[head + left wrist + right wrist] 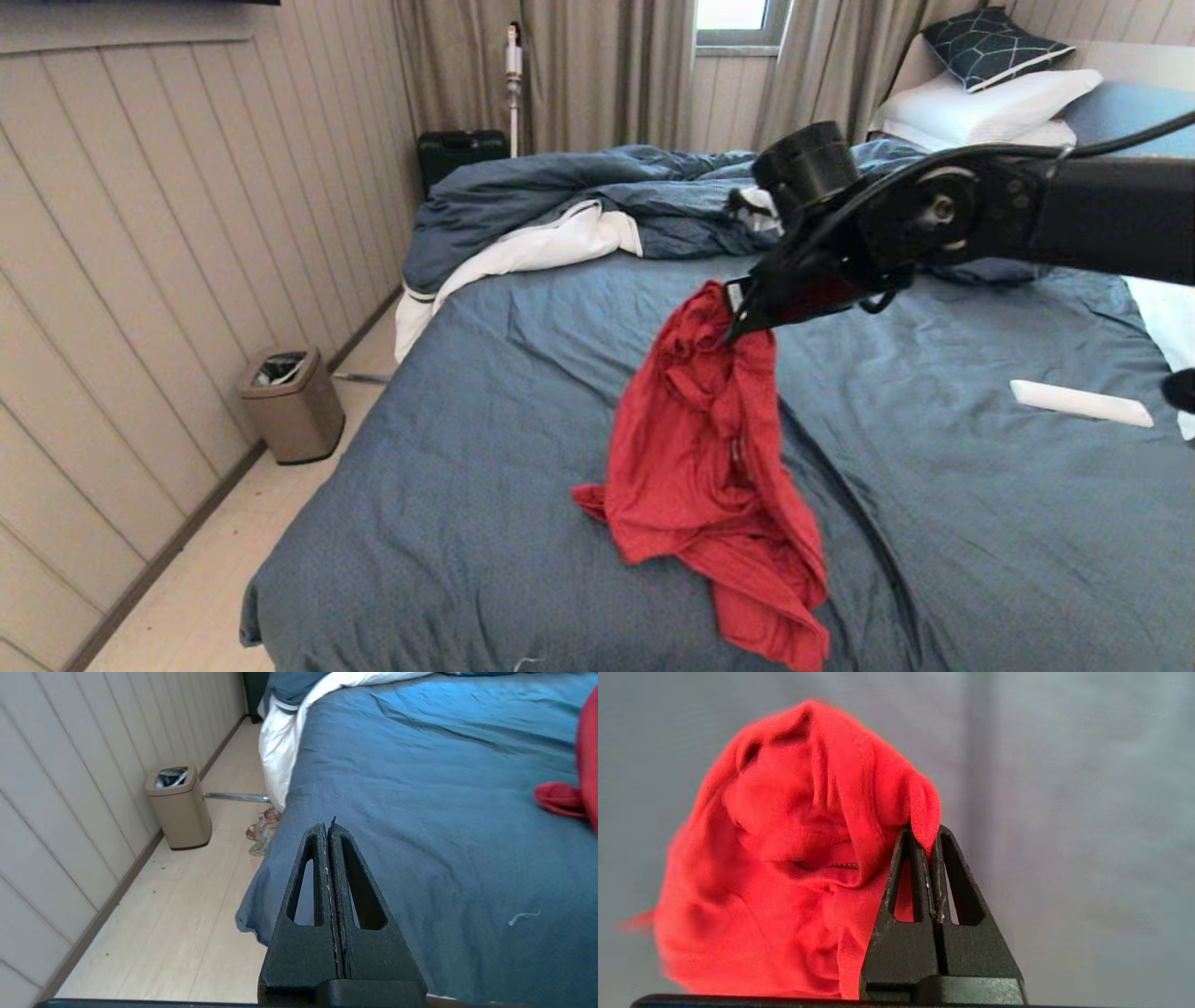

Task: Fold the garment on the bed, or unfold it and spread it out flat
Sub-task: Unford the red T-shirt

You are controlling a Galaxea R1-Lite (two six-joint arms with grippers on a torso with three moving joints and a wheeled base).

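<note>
The red garment (705, 467) hangs bunched from my right gripper (738, 322), which is shut on a fold at its top, high over the middle of the bed (467, 448). Its lower end still drags on the blue-grey sheet near the front edge. In the right wrist view the pinched red garment (784, 858) bulges beside my right gripper (924, 835). My left gripper (328, 828) is shut on nothing, low by the bed's left front corner; a bit of the red garment (560, 798) shows far off. It does not show in the head view.
A rumpled dark blue duvet (597, 196) with white lining lies at the far side, white pillows (990, 107) at the back right. A white flat object (1081, 403) lies on the sheet at right. A beige bin (291, 403) stands on the floor by the panelled wall.
</note>
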